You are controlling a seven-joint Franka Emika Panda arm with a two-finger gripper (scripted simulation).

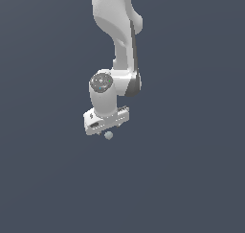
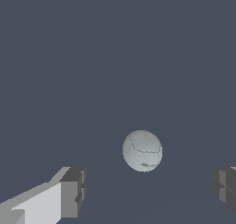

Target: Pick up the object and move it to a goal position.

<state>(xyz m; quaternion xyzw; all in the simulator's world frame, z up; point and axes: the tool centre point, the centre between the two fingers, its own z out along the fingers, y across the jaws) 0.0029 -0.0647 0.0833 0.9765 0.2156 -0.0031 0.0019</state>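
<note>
The object is a tiny pale grey-green ball on the dark grey floor, just below the white gripper hand in the exterior view. In the wrist view the ball lies ahead of the two fingers, roughly between their lines but nearer the far one. My gripper is open wide and holds nothing; one finger and the other finger stand far apart. In the exterior view the fingers are hidden behind the hand.
The white arm comes down from the top of the exterior view. Plain dark grey floor lies all around, with no other objects in sight.
</note>
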